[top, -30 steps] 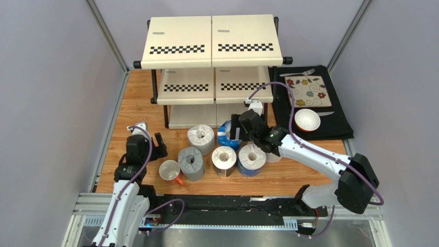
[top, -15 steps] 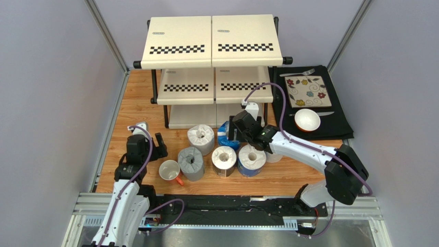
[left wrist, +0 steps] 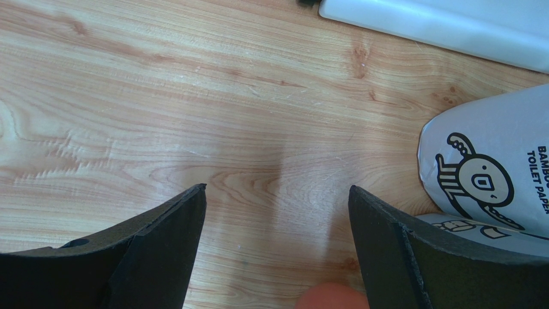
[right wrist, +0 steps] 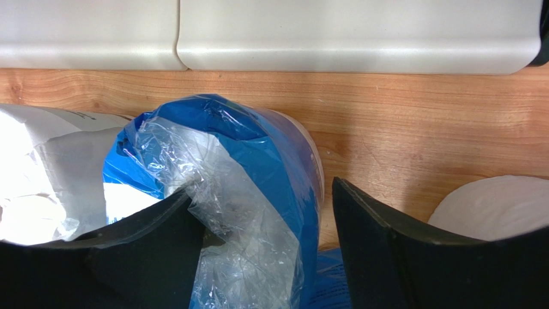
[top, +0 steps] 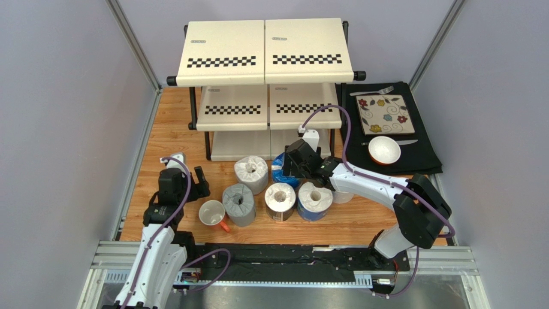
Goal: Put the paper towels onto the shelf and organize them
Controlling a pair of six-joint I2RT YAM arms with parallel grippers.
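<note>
Shelf (top: 265, 84): three cream tiers with checkered strips on a black tube frame, at 12 o'clock on the wooden tabletop (top: 174, 129), nothing on any tier that shows. Paper towels (top: 301, 193): six upright rolls, all on the tabletop in a cluster at 6 o'clock of the shelf. Back row: white roll (top: 250, 172) and, at its 3 o'clock, blue-wrapped roll (top: 279, 168). Front row, from 9 to 3 o'clock: grey roll (top: 238, 203), dark-wrapped roll (top: 280, 201), blue-printed roll (top: 315, 199), and a second white roll (top: 341, 196) mostly hidden under the right arm. Right pincer (right wrist: 261, 193): spread wide, one finger at the middle hole of the blue-wrapped roll (right wrist: 258, 167), the other outside its right side; the left-hand finger seems to brush the loose plastic wrap, though contact is not certain. Left pincer (left wrist: 277, 193): spread wide and holding nothing, above bare wood at 9 o'clock of the cluster, with a cartoon-printed roll wrapper (left wrist: 490, 174) at its 3 o'clock. White mug with orange handle (top: 212, 213): just beside the grey roll at its 9 o'clock. Black mat (top: 425, 154): at 3 o'clock of the shelf, carrying a floral tile (top: 385, 114), a white bowl (top: 384, 149) and a fork (top: 372, 91).
</note>
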